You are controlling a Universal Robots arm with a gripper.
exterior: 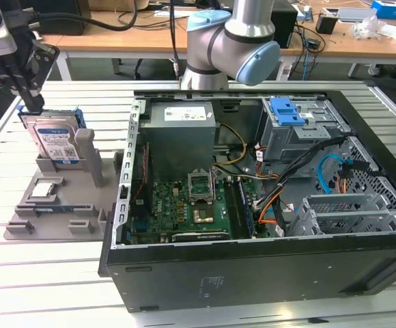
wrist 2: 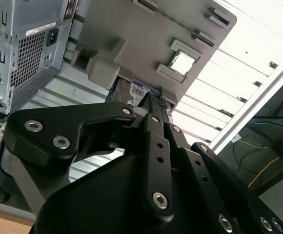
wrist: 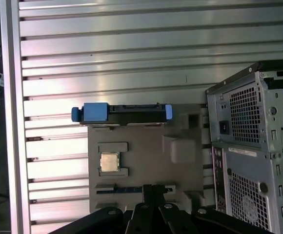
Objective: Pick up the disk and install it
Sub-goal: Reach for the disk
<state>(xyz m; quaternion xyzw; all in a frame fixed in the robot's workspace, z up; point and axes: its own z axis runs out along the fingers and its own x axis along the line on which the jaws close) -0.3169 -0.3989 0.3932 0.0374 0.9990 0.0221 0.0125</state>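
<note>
The gripper point(exterior: 33, 104) is hovering at the upper corner of the disk point(exterior: 56, 143) on the exterior view's left. Its black fingers appear to be pressed together with nothing between them. In the second wrist view the gripper point(wrist 2: 156, 101) is tapering to one narrow tip with the disk point(wrist 2: 137, 91) just beyond it. In the first wrist view the gripper point(wrist: 149, 186) is showing over the holder point(wrist: 146, 156) rather than over the disk point(wrist: 131, 109). That suggests the tool is hanging above its target and not gripping it. Whether the tips are brushing the disk's top edge cannot be told.

The disk is standing on edge in a slot of the grey holder point(exterior: 54, 205), label facing outward and blue rails showing at its sides. It is probably parked upright so that its top edge is offered to fingers coming down from above. A small square chip point(exterior: 44, 191) is sitting in its own pocket of the same holder, near the disk but apart from it.

The holder is resting on the slatted metal table point(exterior: 48, 287), just beside the computer case point(exterior: 252, 273). The case is lying on its side with the panel off, seemingly so that the blue-topped bay point(exterior: 287, 113) is facing up and open to the arm point(exterior: 232, 41). The pick-up is not yet done and the bay is waiting without a disk.
</note>
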